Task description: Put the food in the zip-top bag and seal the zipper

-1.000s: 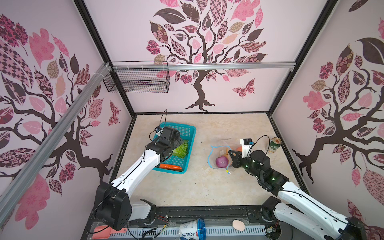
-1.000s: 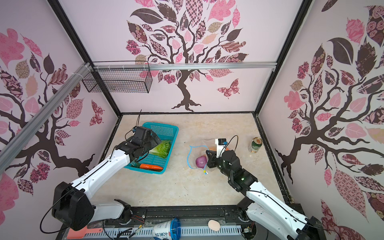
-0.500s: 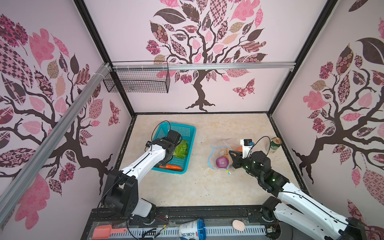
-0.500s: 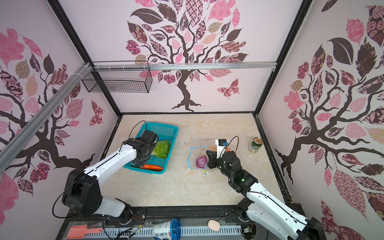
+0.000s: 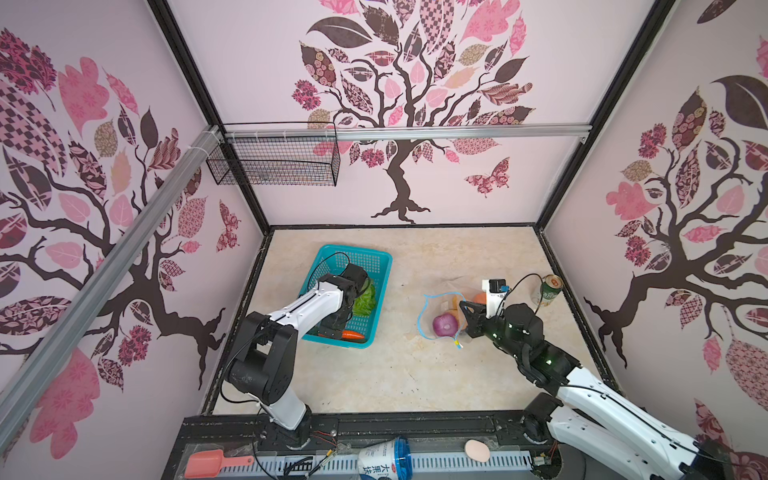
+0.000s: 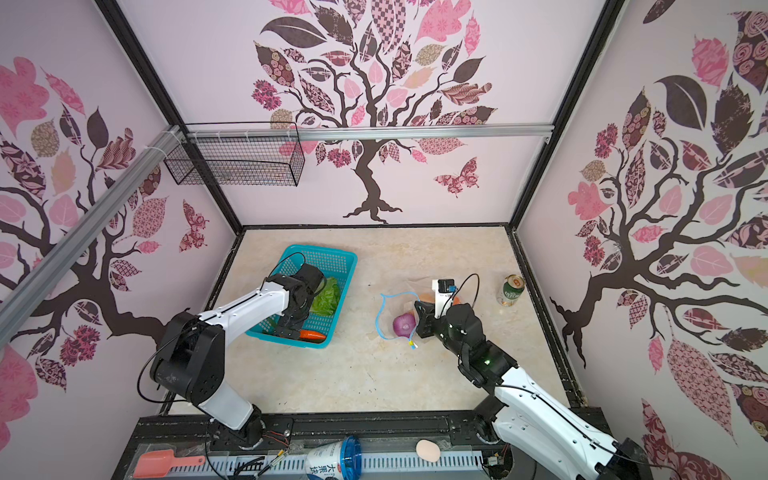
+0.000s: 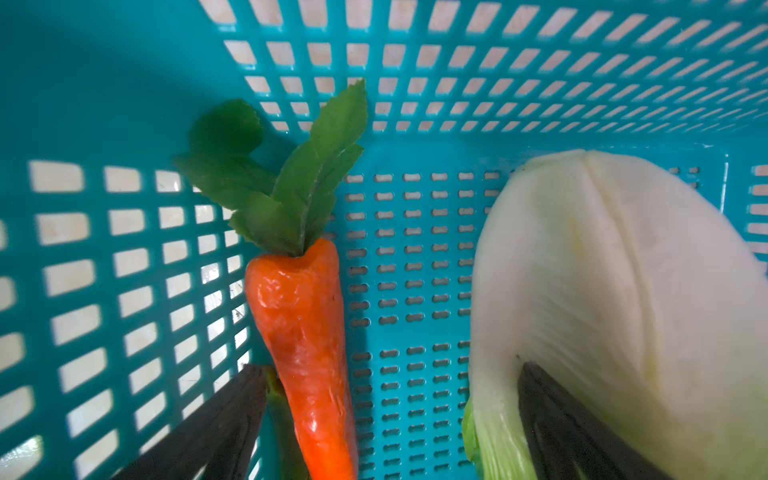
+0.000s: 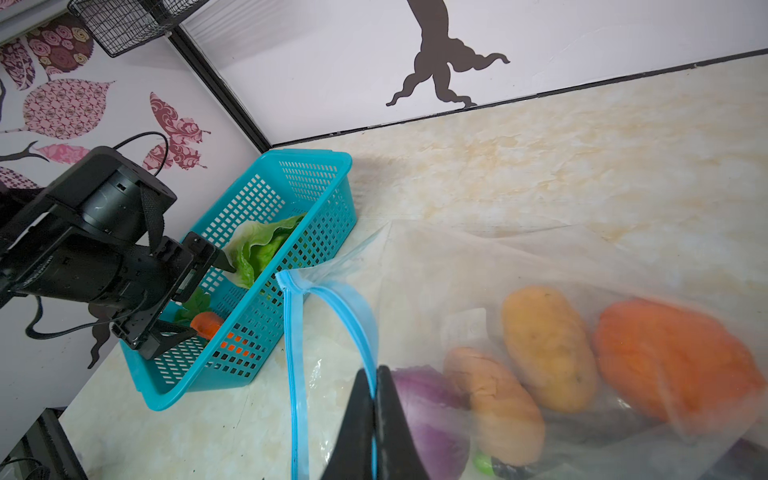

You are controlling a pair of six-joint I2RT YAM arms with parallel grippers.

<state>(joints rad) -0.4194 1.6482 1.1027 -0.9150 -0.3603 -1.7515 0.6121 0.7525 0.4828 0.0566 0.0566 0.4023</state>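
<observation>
Three foods, carrot (image 7: 303, 332), lettuce and a dark green vegetable, lie in the basket (image 7: 104, 104) by our open left hand (image 7: 388, 370): carrot between its jaws, lettuce against one. Closing may snag the lettuce or squirt the carrot out. Our right hand (image 8: 376, 370), closed on the zipper (image 8: 353, 316), could slip, collapsing the bag (image 8: 457, 266) mouth.

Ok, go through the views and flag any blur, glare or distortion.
Left wrist view: carrot sharp with glossy highlights, the pale lettuce base and the left fingers soft, close to the lens. Right wrist view: basket crisp, potato and pumpkin blurred behind the zip-top bag film. Both top views: even light, wide-angle lens splaying the frame posts outward.
</observation>
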